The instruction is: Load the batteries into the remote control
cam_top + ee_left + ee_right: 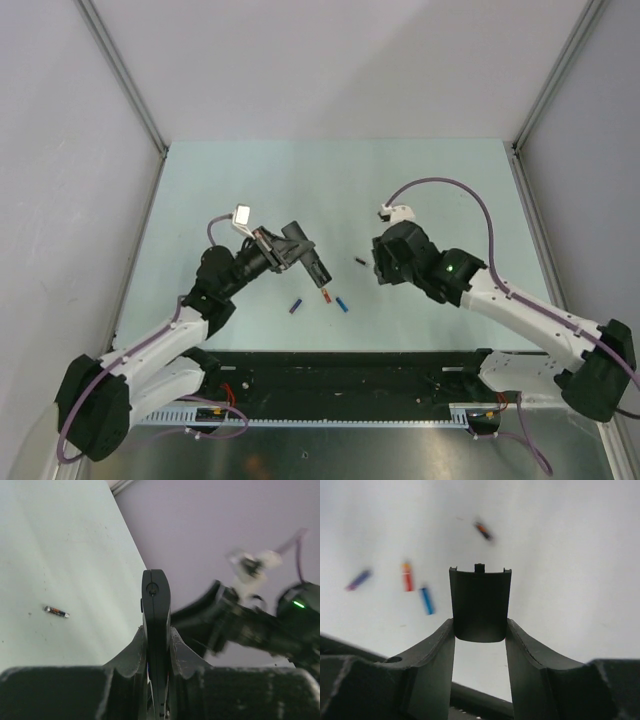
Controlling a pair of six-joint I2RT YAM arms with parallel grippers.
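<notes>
While the left gripper (157, 639) is clamping the remote control (156, 605) edge-on, lifted above the worktop (250, 180), the right gripper (480, 630) is pinching a black cover plate (480, 602) between its fingers. The purple-blue battery (295, 306), the red-orange battery (325, 295) and the bright blue battery (341, 303) are lying loose in a rough row on the worktop, near of the remote control. The dark battery (358, 262) is lying farther off, just left of the right gripper.
</notes>
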